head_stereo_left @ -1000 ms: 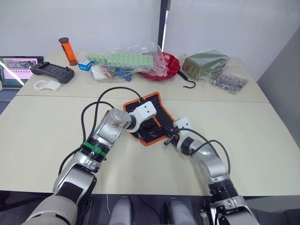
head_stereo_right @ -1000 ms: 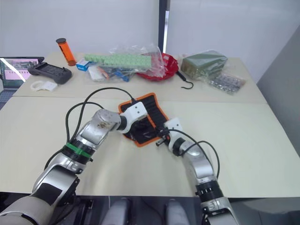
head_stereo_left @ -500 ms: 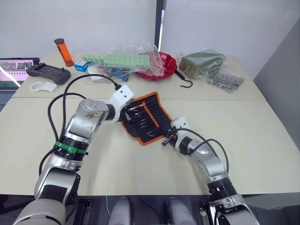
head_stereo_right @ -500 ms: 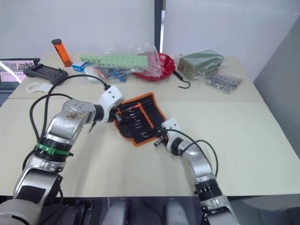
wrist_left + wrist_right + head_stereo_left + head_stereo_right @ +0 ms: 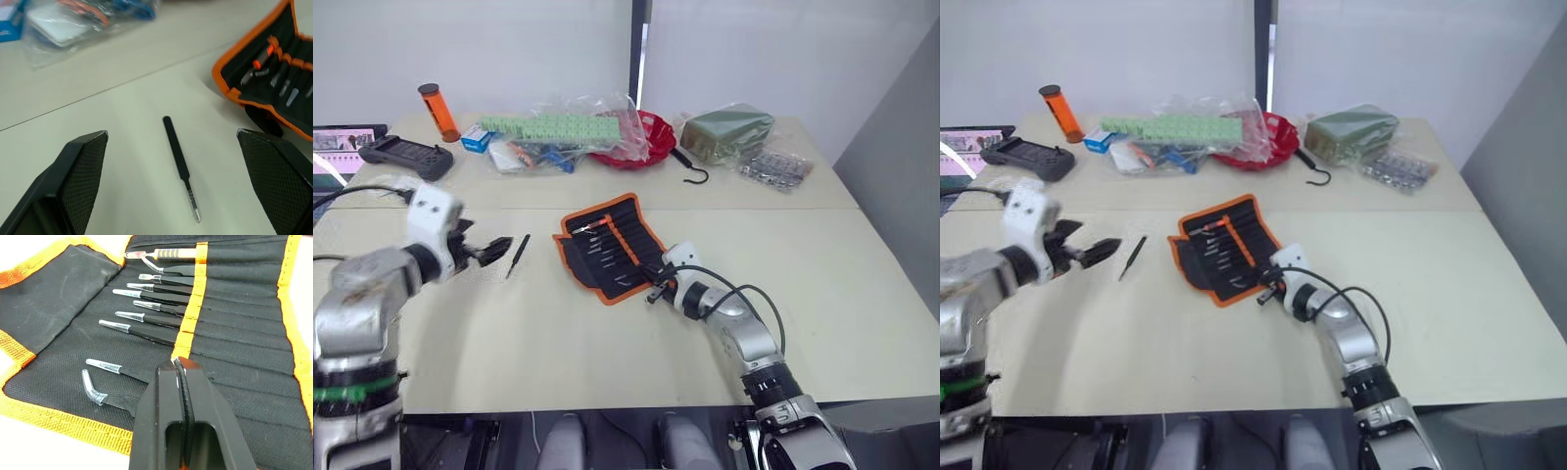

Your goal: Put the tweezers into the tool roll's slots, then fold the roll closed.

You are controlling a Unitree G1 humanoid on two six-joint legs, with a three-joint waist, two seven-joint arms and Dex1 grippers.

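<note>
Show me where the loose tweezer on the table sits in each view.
Left eye: loose tweezer between left gripper and tool roll.
Right eye: same spot.
Left wrist: centred between the open fingers.
Right wrist: roll only.
Shared landmark: the roll's orange edge.

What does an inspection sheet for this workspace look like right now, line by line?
Surface: pale table, seam across it.
Job's things: tool roll open flat, tweezers in its slots; one loose tweezer lying apart to its left.
Clutter: controller, orange tube, plastic bags, red bowl, hook, green pouch.
Grippers: left gripper open, facing the loose tweezer; right gripper shut over the roll's near edge.
Cables: black loop on right arm.
Surroundings: white wall; laptop at far left.
</note>
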